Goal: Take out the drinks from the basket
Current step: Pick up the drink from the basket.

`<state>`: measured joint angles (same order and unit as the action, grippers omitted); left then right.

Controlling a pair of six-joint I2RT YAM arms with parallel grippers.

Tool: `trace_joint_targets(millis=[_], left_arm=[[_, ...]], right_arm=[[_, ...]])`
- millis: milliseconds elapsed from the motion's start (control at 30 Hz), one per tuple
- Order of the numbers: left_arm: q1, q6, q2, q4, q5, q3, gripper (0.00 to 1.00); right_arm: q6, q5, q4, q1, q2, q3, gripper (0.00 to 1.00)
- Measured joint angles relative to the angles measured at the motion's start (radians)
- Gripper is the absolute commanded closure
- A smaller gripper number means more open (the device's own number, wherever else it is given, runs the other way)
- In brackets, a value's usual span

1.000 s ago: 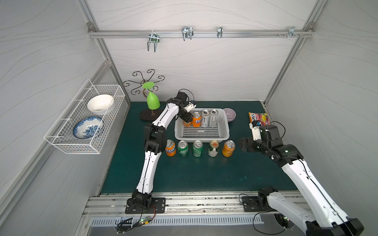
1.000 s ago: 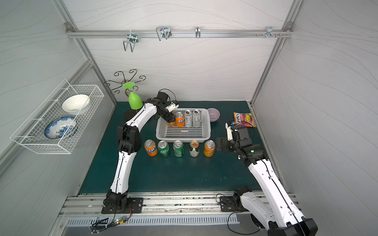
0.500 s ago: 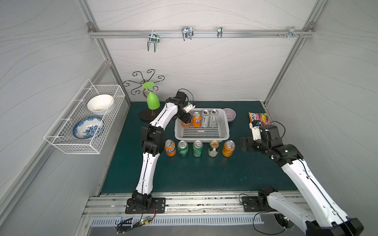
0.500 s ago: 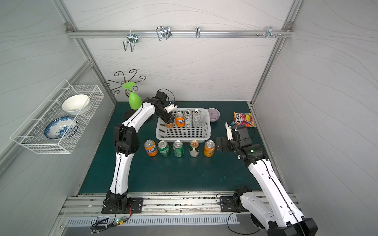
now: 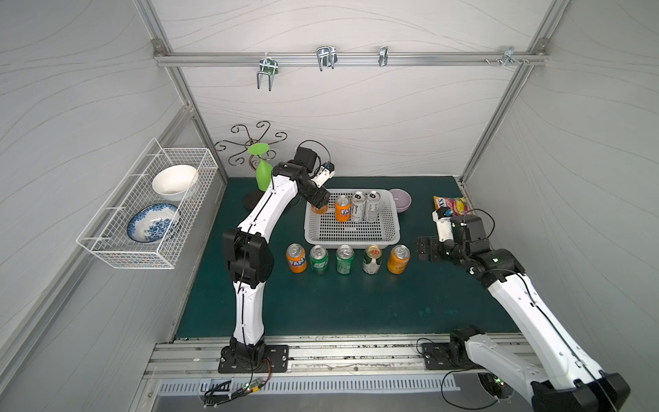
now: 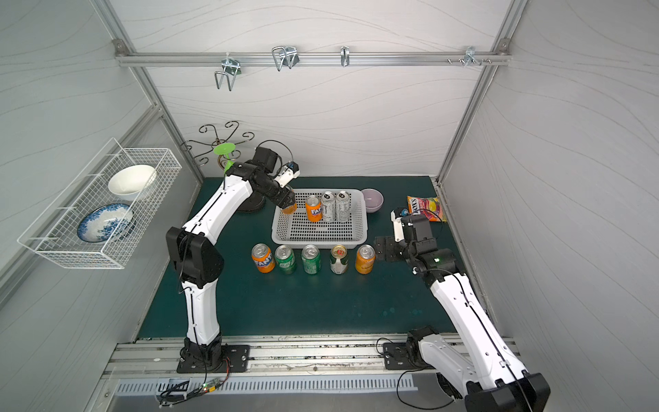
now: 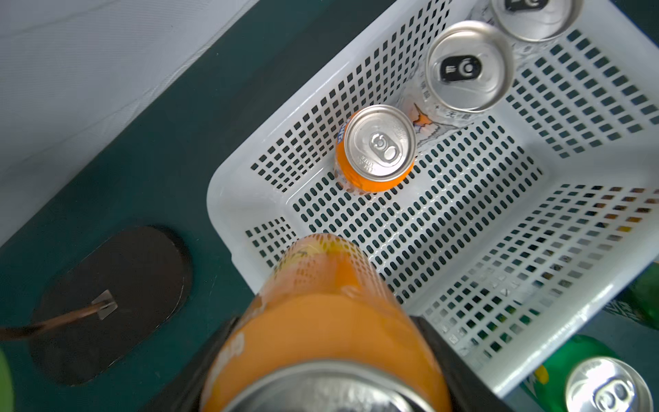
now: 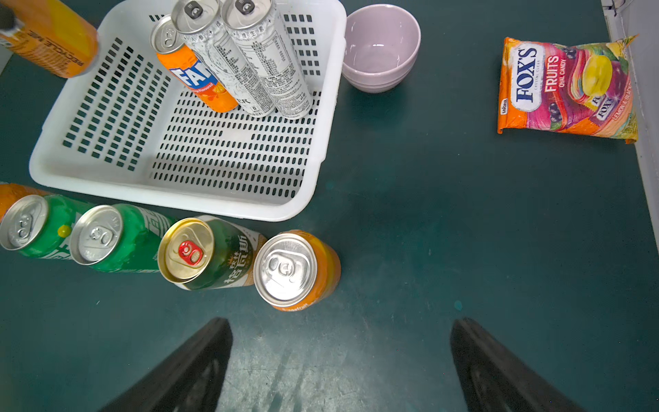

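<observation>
1. The left pincer (image 7: 328,342) is clamped on the held orange can (image 7: 321,285), with one black finger on each side of it.
2. That can hangs over the far corner of the white basket (image 5: 351,243) on the left arm's side, its base above the rim.
3. Inside the basket, along the far wall, a Fanta can (image 5: 342,210) stands upright just beside two slim silver cans (image 5: 357,207).
4. On the green worktop (image 5: 356,303), just in front of the basket, stands a row of five cans (image 5: 345,259): orange, green, green, green-white with a gold top, orange.
5. The right pincer (image 8: 340,323) is spread wide and empty, high over the worktop, near the end orange can (image 8: 296,271) of that row.
6. A lilac bowl (image 5: 401,199) sits just beside the basket's far right corner. A candy bag (image 5: 450,205) lies further right, by the wall.
</observation>
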<state>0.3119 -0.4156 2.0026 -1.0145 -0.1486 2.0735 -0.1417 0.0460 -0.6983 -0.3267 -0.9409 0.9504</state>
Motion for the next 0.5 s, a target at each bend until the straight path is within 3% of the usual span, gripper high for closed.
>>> trace_joint_targets(millis=[300, 500], left_arm=[[0.000, 0.073, -0.228, -0.064, 0.007, -0.127, 0.37], [0.002, 0.161, -0.416, -0.069, 0.008, -0.318, 0.38]], right_arm=[[0.000, -0.024, 0.021, 0.001, 0.001, -0.013, 0.01], [0.000, -0.036, 0.029, 0.002, 0.002, -0.017, 0.01]])
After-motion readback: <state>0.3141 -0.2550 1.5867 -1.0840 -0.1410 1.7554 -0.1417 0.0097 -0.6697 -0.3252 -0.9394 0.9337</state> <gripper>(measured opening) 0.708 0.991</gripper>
